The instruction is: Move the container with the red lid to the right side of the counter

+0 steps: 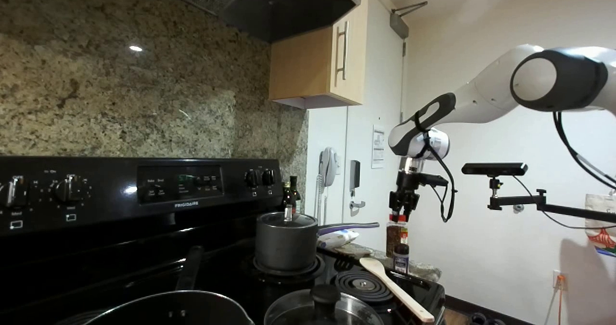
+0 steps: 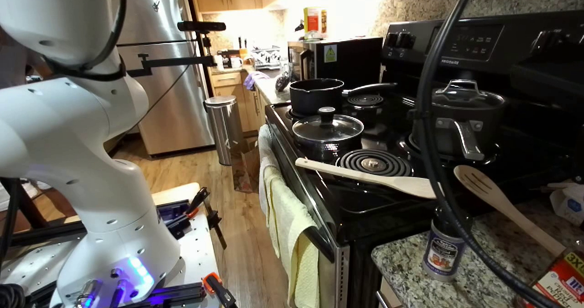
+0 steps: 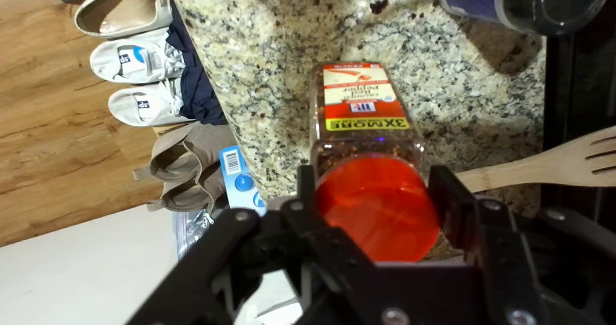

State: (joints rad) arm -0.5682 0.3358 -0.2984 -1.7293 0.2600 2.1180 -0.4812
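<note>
container with red lid (image 3: 368,142), upright, long axis vertical, lid upward, claw (image 3: 373,184) pinching it

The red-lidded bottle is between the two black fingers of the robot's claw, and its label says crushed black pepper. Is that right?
Not quite: the label reads crushed red pepper, not black, as the wrist view shows with the print upside down. The red-lidded bottle is indeed between the two black fingers.
</note>
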